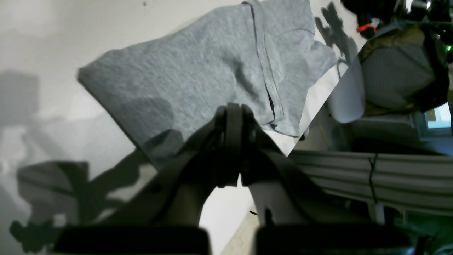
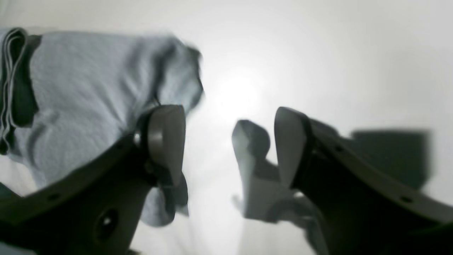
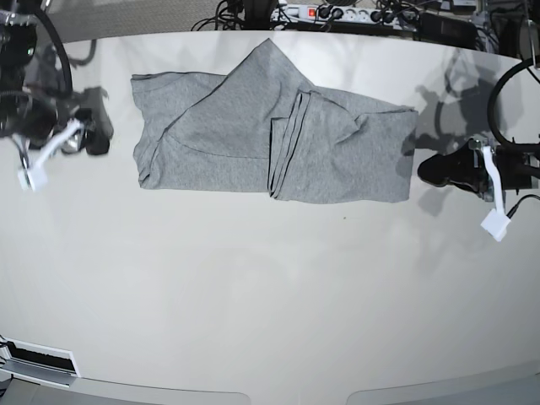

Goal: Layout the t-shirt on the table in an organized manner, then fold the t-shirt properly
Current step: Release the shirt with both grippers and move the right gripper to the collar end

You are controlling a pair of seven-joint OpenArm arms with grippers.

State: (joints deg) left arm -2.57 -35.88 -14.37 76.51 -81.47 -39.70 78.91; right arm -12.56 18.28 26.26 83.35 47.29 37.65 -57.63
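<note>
**Handling the shirt: material, hold points, clearance**

The near half of the table (image 3: pixel 270 321) is bare, glossy and open across its full width. This is the working room for spreading and folding.

The t-shirt (image 3: pixel 270 148) lies in the far half of the table, roughly centred between the arms, partly folded over itself with a bunched ridge of layers near its middle. It appears light, soft and limp, so it will sag and drape when lifted rather than keep its shape. On the smooth top it will likely slide if dragged by one corner. Take hold at outer corners or hem edges, one per arm, and lift both together to keep the cloth taut. Avoid pinching the central ridge, where several layers would come up at once.

The left gripper (image 1: pixel 231 117) sits beside the shirt's edge with its jaws pressed together; the wrist view suggests nothing is caught between them, though the tips partly hide the cloth edge. The right gripper (image 2: pixel 226 141) stands wide apart and holds nothing, with the shirt just beside one finger.

The far table edge runs close behind the shirt, with cables (image 3: pixel 337 15) beyond it. Keep pulls directed toward the near side.
</note>
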